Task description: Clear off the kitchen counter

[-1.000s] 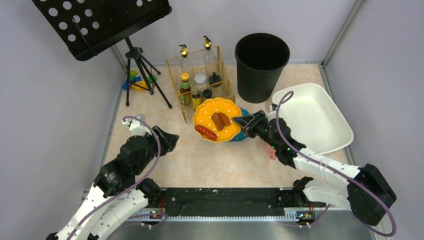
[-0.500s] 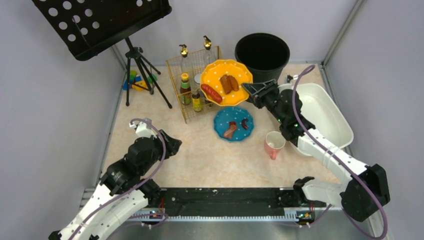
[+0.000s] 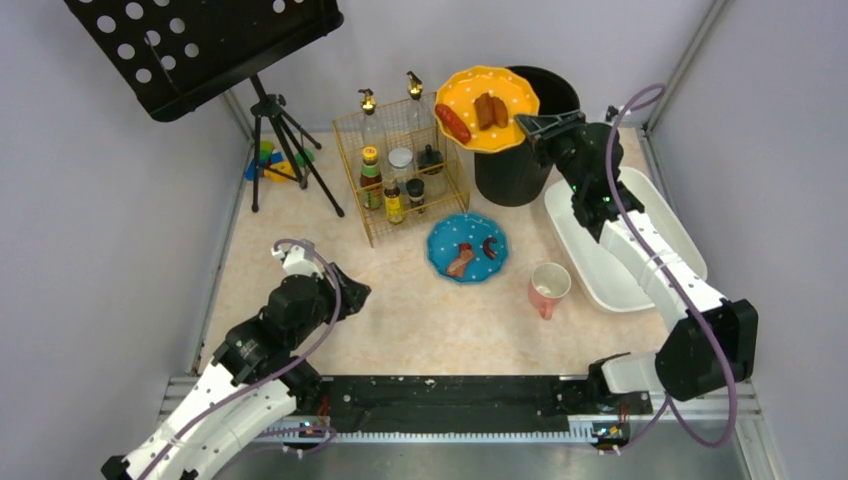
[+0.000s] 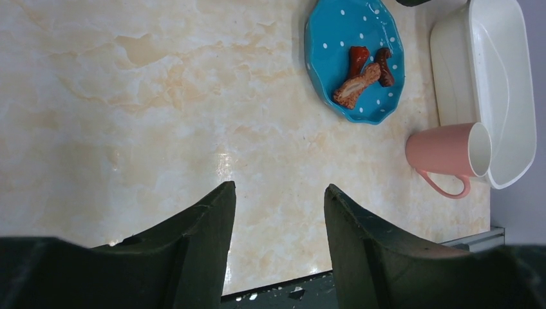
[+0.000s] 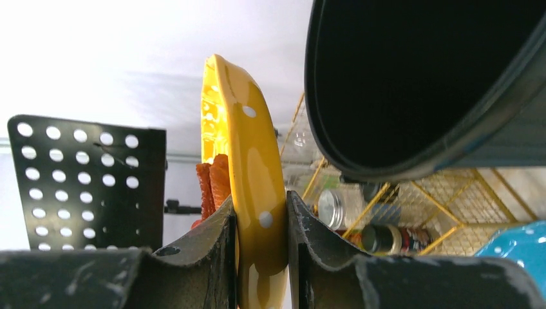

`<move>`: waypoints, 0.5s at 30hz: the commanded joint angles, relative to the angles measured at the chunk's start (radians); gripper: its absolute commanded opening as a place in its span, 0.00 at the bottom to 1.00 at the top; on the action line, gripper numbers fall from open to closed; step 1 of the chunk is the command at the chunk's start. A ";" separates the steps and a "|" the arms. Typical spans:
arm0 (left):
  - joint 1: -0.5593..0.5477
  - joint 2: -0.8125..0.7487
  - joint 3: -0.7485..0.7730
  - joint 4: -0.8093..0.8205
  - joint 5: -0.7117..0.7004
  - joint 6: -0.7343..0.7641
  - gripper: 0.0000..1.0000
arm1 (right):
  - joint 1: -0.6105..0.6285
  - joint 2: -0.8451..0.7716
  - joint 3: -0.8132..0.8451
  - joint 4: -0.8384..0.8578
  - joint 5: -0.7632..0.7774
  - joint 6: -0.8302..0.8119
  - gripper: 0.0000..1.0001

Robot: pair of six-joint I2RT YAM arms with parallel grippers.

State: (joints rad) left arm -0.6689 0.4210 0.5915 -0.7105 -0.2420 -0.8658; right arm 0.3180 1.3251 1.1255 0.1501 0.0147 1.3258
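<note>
My right gripper [image 3: 528, 124] [image 5: 261, 215] is shut on the rim of a yellow dotted plate [image 3: 487, 107] [image 5: 248, 161] carrying sausages [image 3: 472, 113]. It holds the plate in the air at the left rim of the black bin [image 3: 528, 130] [image 5: 425, 77]. On the kitchen counter [image 3: 400, 320] [image 4: 129, 96] are a blue dotted plate [image 3: 467, 247] [image 4: 354, 58] with food scraps and a pink mug [image 3: 548, 287] [image 4: 447, 151] standing upright. Over the counter's front left, my left gripper [image 3: 352, 295] [image 4: 280, 212] hangs open and empty.
A white tub [image 3: 620, 240] [image 4: 496, 84] sits at the right. A gold wire rack [image 3: 400, 165] with bottles stands at the back, left of the bin. A black tripod stand [image 3: 280, 140] with a perforated tray is at the back left, with small toys [image 3: 268, 165] by it.
My right arm has lifted the yellow plate off the blue one and carried it up and back to the bin's rim. The left arm crept slightly right.
</note>
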 commanded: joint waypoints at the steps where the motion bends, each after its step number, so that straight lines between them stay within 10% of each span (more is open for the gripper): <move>1: -0.003 0.027 -0.010 0.080 0.032 0.012 0.58 | -0.050 -0.007 0.190 0.173 -0.002 0.043 0.00; 15: -0.002 0.039 -0.033 0.150 0.107 0.025 0.58 | -0.252 0.138 0.361 0.106 -0.011 -0.014 0.00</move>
State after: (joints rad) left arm -0.6689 0.4625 0.5663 -0.6403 -0.1726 -0.8467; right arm 0.0994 1.4624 1.3537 0.0586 0.0181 1.2812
